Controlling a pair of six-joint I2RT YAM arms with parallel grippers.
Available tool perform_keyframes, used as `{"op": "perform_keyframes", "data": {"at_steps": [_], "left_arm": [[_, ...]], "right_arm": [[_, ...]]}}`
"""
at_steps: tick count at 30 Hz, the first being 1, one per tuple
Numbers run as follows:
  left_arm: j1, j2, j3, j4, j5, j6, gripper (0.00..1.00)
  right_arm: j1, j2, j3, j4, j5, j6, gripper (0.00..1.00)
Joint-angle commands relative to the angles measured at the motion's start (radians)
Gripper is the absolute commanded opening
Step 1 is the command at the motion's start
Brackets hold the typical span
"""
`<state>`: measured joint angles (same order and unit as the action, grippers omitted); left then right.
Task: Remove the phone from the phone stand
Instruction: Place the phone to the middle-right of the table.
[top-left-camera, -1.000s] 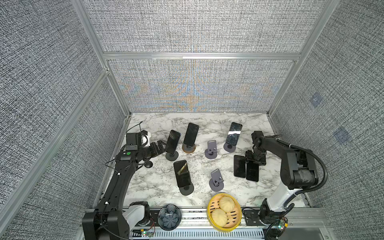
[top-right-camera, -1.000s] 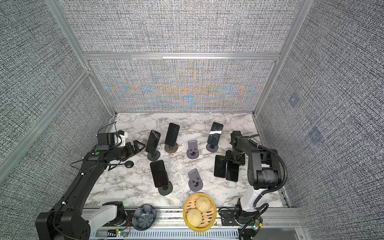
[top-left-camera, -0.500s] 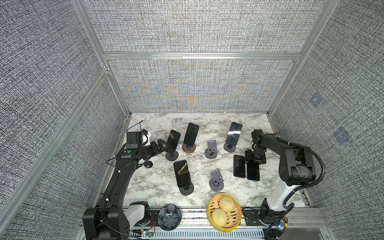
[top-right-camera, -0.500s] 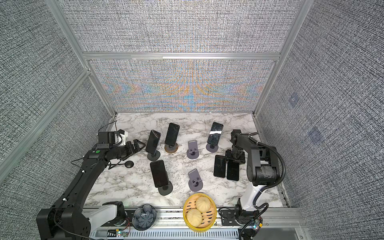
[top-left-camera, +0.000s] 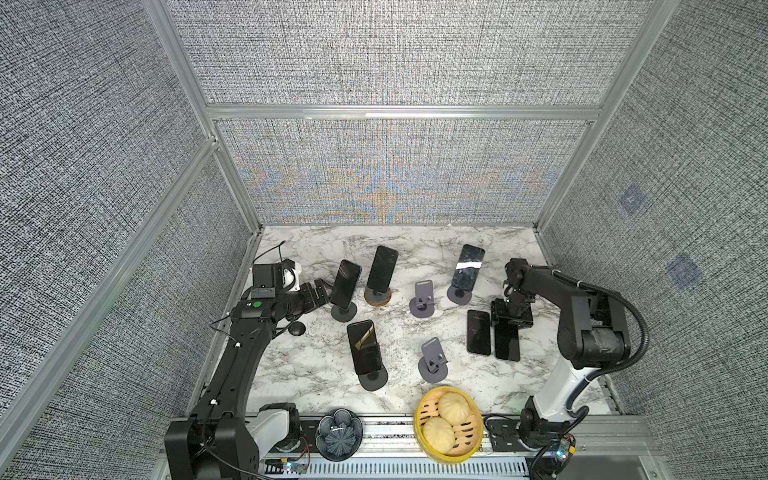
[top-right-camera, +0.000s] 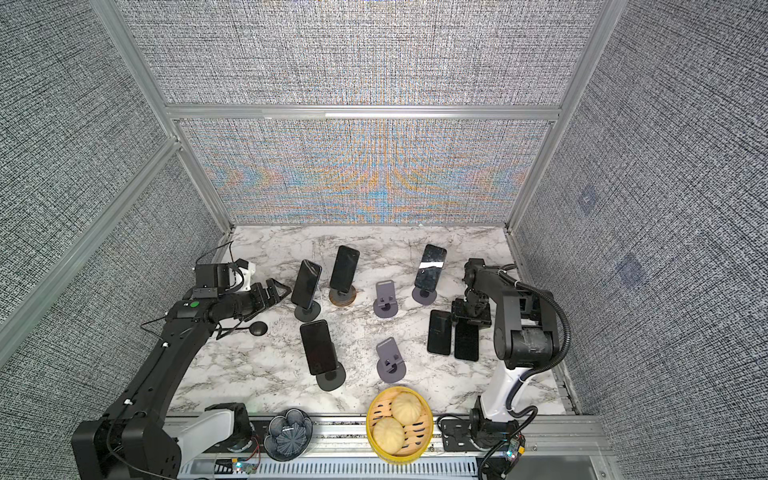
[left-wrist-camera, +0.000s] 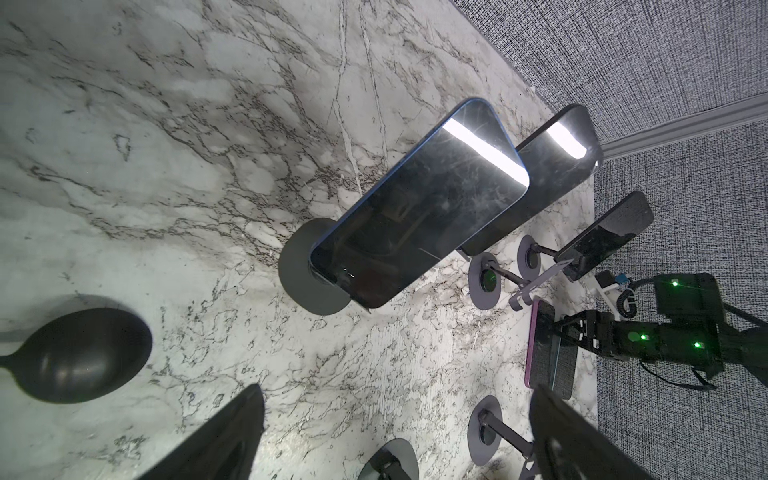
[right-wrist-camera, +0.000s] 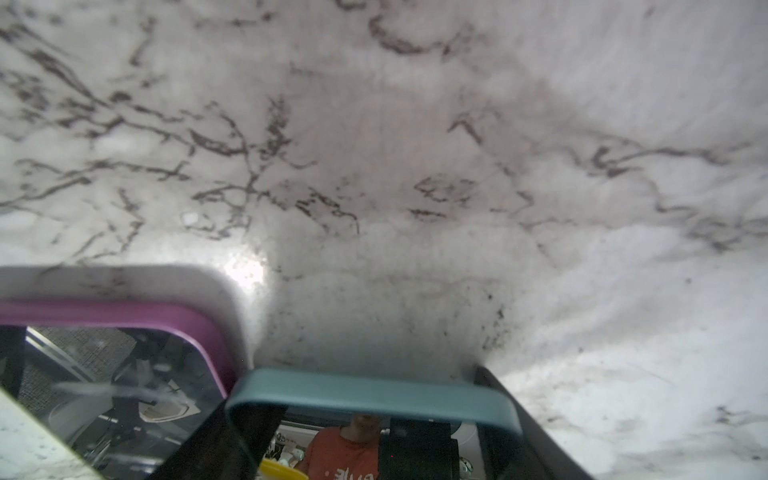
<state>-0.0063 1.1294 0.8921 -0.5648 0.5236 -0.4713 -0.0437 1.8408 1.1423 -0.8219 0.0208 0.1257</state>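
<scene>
Top views, both: the left gripper (top-left-camera: 321, 292) stands with its jaws fully spread and empty, just beside the blue-edged black phone (top-left-camera: 345, 284). That phone leans upright on its black round-based stand (top-left-camera: 344, 311). The spread is judged to be set to span the phone's width. The right gripper (top-left-camera: 510, 322) is low over a teal-cased phone (top-left-camera: 507, 345) lying flat beside a purple-cased phone (top-left-camera: 478, 331). A grey stand (top-left-camera: 423, 299) nearby is empty.

Left wrist view: the blue-edged phone sits ahead between the open fingers (left-wrist-camera: 224, 436), untouched.

Right wrist view: the fingers (right-wrist-camera: 536, 424) press both long edges of the teal-cased phone, down at the marble tabletop (right-wrist-camera: 374, 166). This is judged a set-down not yet released.
</scene>
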Motion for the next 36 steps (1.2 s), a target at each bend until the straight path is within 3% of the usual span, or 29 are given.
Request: {"op": "perform_keyframes", "data": {"at_steps": [1, 12, 36], "left_arm": [[0.000, -0.003, -0.001, -0.009, -0.002, 0.008, 1.00], [0.000, -0.015, 0.034, -0.047, -0.013, 0.025, 1.00], [-0.001, -0.105, -0.041, -0.015, -0.010, 0.001, 1.00]], "right_arm": [[-0.002, 0.024, -0.019, 0.049, 0.065, 0.007, 0.67], [-0.019, 0.019, -0.026, 0.034, 0.056, -0.001, 0.70], [-0.023, 0.008, -0.041, 0.038, 0.056, 0.002, 0.74]]}}
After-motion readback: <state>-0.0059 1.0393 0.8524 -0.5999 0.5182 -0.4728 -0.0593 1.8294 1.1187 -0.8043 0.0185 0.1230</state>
